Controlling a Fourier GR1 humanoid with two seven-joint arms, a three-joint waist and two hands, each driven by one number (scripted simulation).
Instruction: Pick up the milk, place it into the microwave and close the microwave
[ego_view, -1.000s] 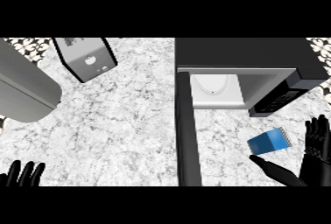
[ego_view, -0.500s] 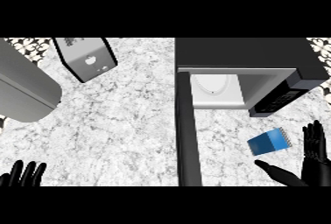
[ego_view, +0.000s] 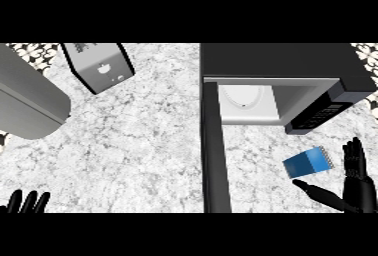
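Step in hand: the approach to the milk (ego_view: 308, 163), judging by how things lie; nothing is lifted yet.
Right hand: the right hand (ego_view: 353, 187) shows at the lower right, spread open, fingers straight and pointing up, thumb stretched out to its left. It holds nothing.
Milk: a small blue carton lying on the counter (ego_view: 133, 145), just left of the hand's fingers and just above the thumb tip, in the open span between them. I cannot tell whether the thumb touches it; the fingers look apart from it.
How to do it well: I judge the hand should slide left until the carton sits against the palm, then curl fingers and thumb on opposite faces. The carton lies tilted, so the wrist may need to turn to match its edges. Close only once both sides are covered, or the carton could skid across the stone.
Microwave: the microwave (ego_view: 280, 70) stands up and to the left of the hand, its cavity open and a white plate (ego_view: 244, 99) inside. Its door (ego_view: 213, 150) swings out toward the robot, edge-on, left of the milk and hand.
Path: lift first, then carry up and left into the cavity, clear of the control panel (ego_view: 319, 116) directly above the carton.
Left hand: the left hand (ego_view: 23, 202) rests open at the lower left edge, far to the left.
Writing: none legible on the carton, the panel or elsewhere.
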